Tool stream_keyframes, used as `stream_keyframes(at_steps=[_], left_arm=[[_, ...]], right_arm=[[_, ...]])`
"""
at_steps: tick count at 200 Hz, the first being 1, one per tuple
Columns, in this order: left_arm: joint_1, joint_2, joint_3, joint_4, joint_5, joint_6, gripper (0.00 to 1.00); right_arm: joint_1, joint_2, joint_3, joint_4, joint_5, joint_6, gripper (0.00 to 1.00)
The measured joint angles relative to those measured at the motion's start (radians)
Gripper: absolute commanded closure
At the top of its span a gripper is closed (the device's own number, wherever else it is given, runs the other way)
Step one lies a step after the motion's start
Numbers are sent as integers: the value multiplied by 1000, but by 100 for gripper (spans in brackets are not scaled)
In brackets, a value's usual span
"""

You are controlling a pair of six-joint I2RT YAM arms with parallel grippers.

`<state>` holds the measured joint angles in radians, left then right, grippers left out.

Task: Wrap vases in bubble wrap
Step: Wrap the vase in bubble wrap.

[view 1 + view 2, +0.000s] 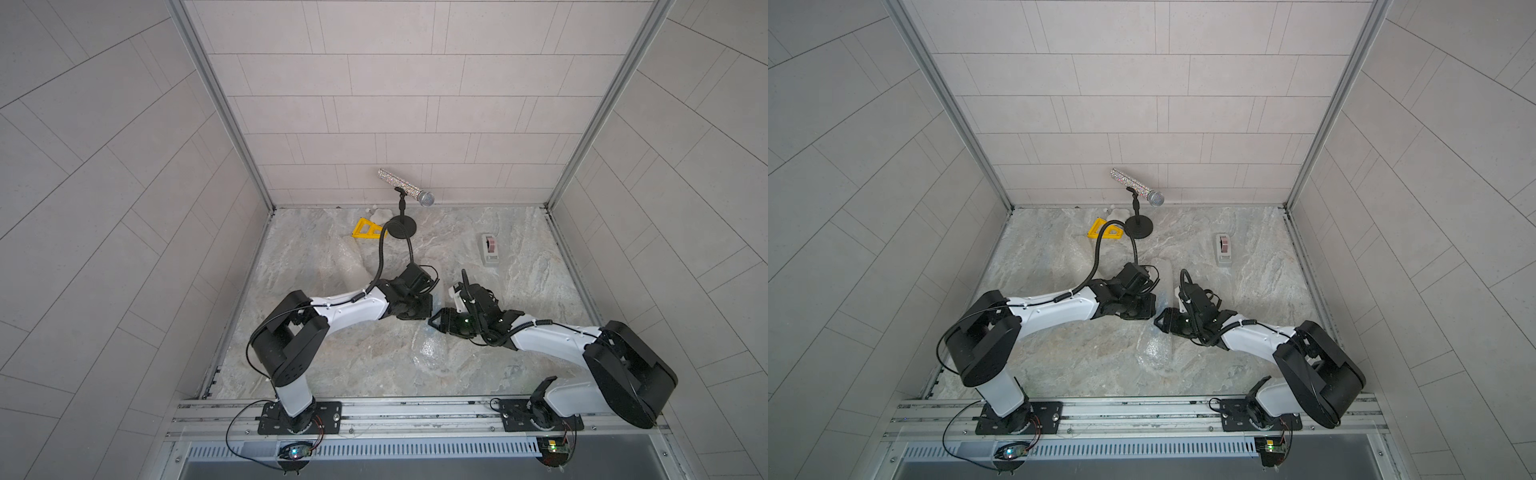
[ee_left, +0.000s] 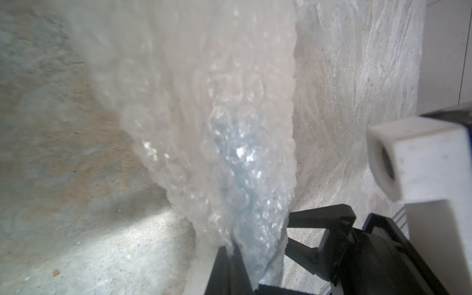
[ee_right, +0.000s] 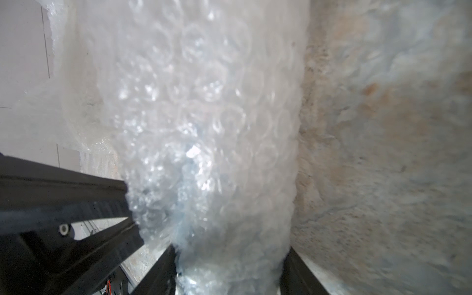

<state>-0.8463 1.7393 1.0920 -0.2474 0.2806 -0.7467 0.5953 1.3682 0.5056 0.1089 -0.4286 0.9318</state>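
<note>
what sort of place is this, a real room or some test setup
Most likely a robot test cell, not a real room: two robot arms bolted to an aluminium rail, tile-patterned walls held in metal framing, and a marble-look tabletop holding a glittery microphone.

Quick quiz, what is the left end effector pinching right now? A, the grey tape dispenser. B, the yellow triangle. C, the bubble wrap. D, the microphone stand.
C: in the left wrist view the left end effector has its jaws shut on a fold of the bubble wrap, which runs away from the fingertips.
</note>
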Motion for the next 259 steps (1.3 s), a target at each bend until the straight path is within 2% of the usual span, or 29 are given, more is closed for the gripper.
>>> stream_keyframes(at_steps=[72, 130, 199, 228, 259], left_arm=[[-43, 84, 106, -18, 5, 26, 100], [-58, 125, 187, -56, 18, 27, 100], [-80, 164, 229, -64, 22, 24, 100], [-89, 169, 238, -64, 25, 23, 100], [-98, 170, 240, -64, 26, 23, 100]], right_arm=[[-130, -87, -33, -93, -74, -68, 26], [-225, -151, -35, -219, -143, -145, 22], [-337, -235, -32, -289, -175, -174, 31], [-368, -205, -6, -284, -196, -173, 36], [-378, -138, 49, -243, -204, -171, 34]])
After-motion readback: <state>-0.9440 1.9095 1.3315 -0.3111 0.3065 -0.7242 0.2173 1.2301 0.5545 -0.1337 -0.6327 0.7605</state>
